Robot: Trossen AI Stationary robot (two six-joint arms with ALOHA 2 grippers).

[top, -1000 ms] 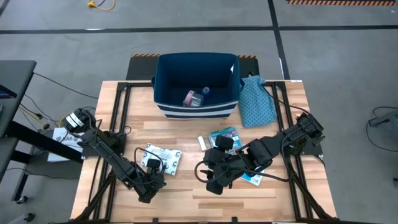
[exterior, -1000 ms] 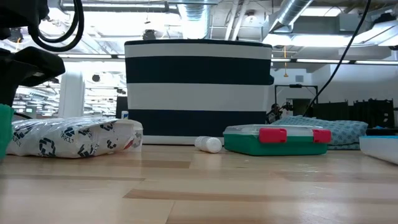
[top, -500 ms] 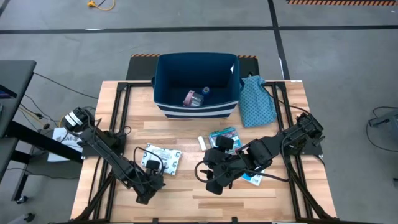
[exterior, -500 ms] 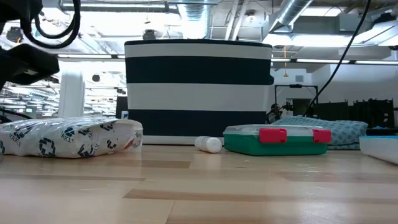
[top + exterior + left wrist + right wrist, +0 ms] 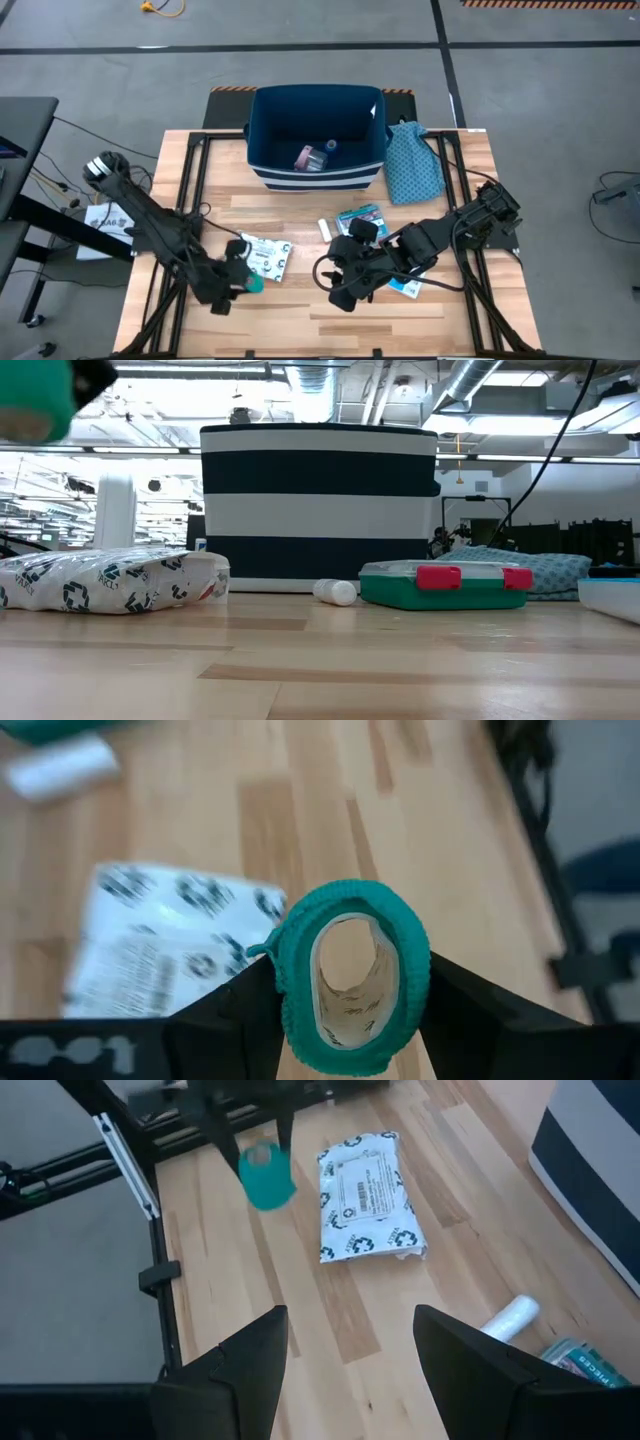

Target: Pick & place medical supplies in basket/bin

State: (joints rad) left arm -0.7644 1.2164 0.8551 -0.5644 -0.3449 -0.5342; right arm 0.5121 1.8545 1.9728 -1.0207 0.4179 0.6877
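The wooden table [image 5: 300, 215] fills the middle of the high view. At its upper centre stands the navy bin [image 5: 317, 135], the largest thing on it, with white stripes at its base; a few small items lie on its floor. In the low view the bin rises as a striped wall in the centre of the frame. Just right of the bin in the high view lies the teal patterned cloth bag [image 5: 413, 162].

The two dark arms reach in from the lower sides. The left gripper [image 5: 240, 275], lower left of centre, has its jaws closed on a green roll [image 5: 350, 977]; the left wrist view shows the roll pinched between the two fingers, above the tabletop. The roll also shows at the upper left corner of the low view. The right gripper [image 5: 345, 1335], lower centre-right in the high view, hangs over the table with its fingers partly open and nothing between them.

The white flat packet [image 5: 264, 256] lies just beside the left gripper. The teal-and-red box [image 5: 445, 584] sits right of centre in the low view, and the white tube [image 5: 334, 592] lies just left of it.
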